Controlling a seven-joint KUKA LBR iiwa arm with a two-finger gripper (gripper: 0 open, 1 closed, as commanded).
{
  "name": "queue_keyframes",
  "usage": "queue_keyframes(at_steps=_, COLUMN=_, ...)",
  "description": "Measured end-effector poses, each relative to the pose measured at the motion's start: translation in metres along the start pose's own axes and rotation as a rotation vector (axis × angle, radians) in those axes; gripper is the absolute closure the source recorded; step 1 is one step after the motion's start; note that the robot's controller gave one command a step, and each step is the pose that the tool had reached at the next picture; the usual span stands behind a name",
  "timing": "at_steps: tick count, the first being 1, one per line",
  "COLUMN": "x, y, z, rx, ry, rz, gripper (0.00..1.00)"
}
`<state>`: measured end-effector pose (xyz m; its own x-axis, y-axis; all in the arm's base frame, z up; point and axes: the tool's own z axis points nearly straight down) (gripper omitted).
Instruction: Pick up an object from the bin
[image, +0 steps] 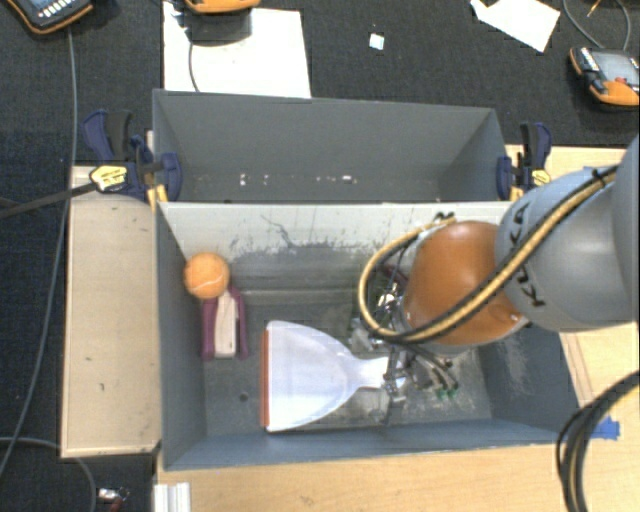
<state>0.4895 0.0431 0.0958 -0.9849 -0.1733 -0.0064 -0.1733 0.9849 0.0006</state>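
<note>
**Gripper position.** We see the gripper (396, 385) low in the bin (330, 140), near the front wall and right of centre. It sits at the narrow end of a flat white fan-shaped object (305, 375). The view does not show contact clearly. We cannot tell whether the gripper is spread, pressed together or pinching anything.

**Task object.** The white fan-shaped object lies flat on the floor at front centre. Its wide edge faces left and carries a red strip. Its narrow end points right, toward the gripper.

**Surrounding items.**
- An orange ball (207, 275) rests at the left side, near the left wall.
- A purple-and-white item (222, 325) lies just in front of the ball, touching or nearly touching it.
- Both stand well apart from the gripper, beyond the wide edge of the white object.

**Obstructions.** The orange cover (450, 285) on the wrist and a looped yellow-and-black cable (366, 295) hide the floor on the right side of the bin.

**Markings.** The grey arm (580, 260) bears black lettering, crossed by the cable. We cannot read it in full. No item in the bin shows a label we can read.
</note>
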Motion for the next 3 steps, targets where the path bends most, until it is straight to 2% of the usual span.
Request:
queue_keyframes(at_steps=1, x=0.004, y=-0.007, z=-0.055, rx=0.001, ry=-0.011, rz=-0.118, gripper=0.00)
queue_keyframes(at_steps=2, x=0.003, y=-0.004, z=0.020, rx=0.000, ry=0.002, rz=-0.024, gripper=0.00)
queue_keyframes(at_steps=3, x=0.007, y=0.015, z=0.024, rx=0.003, ry=-0.022, rz=-0.226, gripper=0.00)
